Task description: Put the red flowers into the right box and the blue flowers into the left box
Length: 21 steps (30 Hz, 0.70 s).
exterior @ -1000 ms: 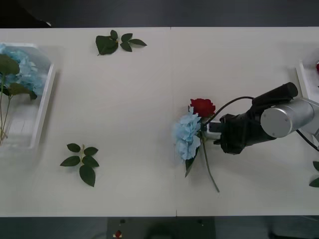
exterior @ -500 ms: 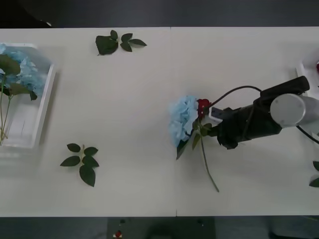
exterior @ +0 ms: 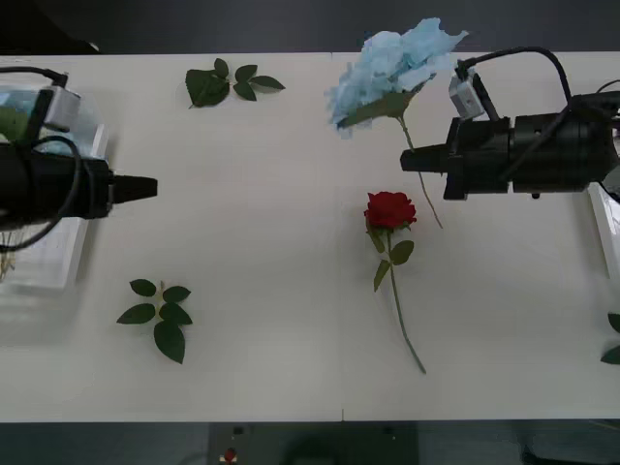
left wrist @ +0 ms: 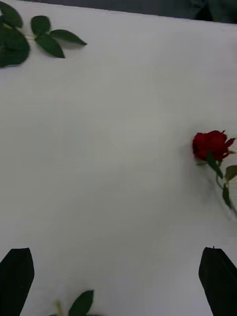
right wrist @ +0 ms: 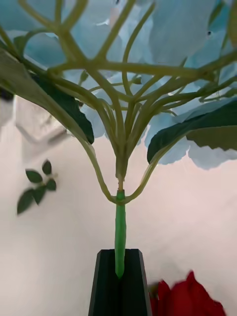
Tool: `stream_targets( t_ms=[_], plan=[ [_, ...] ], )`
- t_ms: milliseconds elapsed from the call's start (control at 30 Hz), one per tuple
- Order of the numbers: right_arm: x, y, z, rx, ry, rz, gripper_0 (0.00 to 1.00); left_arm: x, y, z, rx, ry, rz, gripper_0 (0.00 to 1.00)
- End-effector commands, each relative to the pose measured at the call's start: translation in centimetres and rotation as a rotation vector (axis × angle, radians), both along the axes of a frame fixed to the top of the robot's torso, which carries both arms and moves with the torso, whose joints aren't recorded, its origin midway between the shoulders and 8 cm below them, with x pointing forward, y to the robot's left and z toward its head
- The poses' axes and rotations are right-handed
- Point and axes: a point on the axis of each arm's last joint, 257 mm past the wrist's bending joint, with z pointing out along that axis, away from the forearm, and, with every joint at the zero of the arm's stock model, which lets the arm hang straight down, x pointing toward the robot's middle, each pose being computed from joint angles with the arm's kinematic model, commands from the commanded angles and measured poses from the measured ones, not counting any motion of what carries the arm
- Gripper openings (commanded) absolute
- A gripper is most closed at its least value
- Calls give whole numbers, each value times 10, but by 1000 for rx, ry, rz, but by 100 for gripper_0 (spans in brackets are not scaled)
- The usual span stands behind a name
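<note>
while lifted: blue flower (exterior: 392,68) pinched by its stem in right tool (exterior: 412,161)
left tool (exterior: 145,187): spread, above surface (exterior: 291,320)
red rose (exterior: 390,209): lying on surface

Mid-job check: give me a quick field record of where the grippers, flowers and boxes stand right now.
right gripper: shut on blue flower stem, lifted above table
left gripper: open, empty, beside left box
red flower: lying on table, centre-right, untouched
left box contents: blue blooms inside
right box: at right edge, contents unclear
leaf sprigs: loose on table
</note>
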Motion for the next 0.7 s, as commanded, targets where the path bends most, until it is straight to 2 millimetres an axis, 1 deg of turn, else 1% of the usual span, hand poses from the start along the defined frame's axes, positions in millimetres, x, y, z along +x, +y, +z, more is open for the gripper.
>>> stream_targets(
  t_ms=[33, 67, 100, 167, 200, 300, 333, 367, 400, 433, 500, 600, 667, 700],
  plan=[
    [2, 48, 39, 139, 81, 2, 0, 7, -54, 17, -51, -154, -105, 97],
    [5, 55, 44, 163, 95, -10, 0, 6, -66, 16, -72, -172, -122, 97],
    [7, 58, 46, 174, 102, -15, 0, 6, -71, 17, -82, -183, -132, 97],
    [11, 69, 53, 196, 129, -28, 0, 2, -92, 17, -109, -212, -166, 97],
    [11, 73, 54, 205, 155, -32, 0, 2, -99, 18, -119, -226, -178, 97],
    [12, 88, 56, 237, 234, -35, 0, -3, -129, 24, -161, -286, -224, 97],
    [13, 91, 58, 240, 237, -33, 0, -4, -134, 25, -168, -296, -231, 97],
    [15, 96, 61, 249, 248, -30, 0, -8, -150, 27, -191, -318, -252, 97],
    [15, 99, 62, 252, 249, -27, 0, -9, -155, 27, -203, -320, -258, 97],
    [16, 102, 62, 260, 257, -25, 0, -12, -167, 27, -226, -329, -269, 97],
    [17, 110, 67, 282, 267, -21, 0, -12, -180, 26, -254, -340, -276, 97],
    [21, 118, 74, 319, 276, -27, 0, -8, -189, 25, -269, -363, -274, 97],
    [25, 124, 81, 356, 276, -41, 0, -7, -201, 24, -288, -382, -277, 97],
    [26, 126, 83, 370, 280, -45, 0, -6, -203, 24, -289, -390, -278, 97]
  ],
)
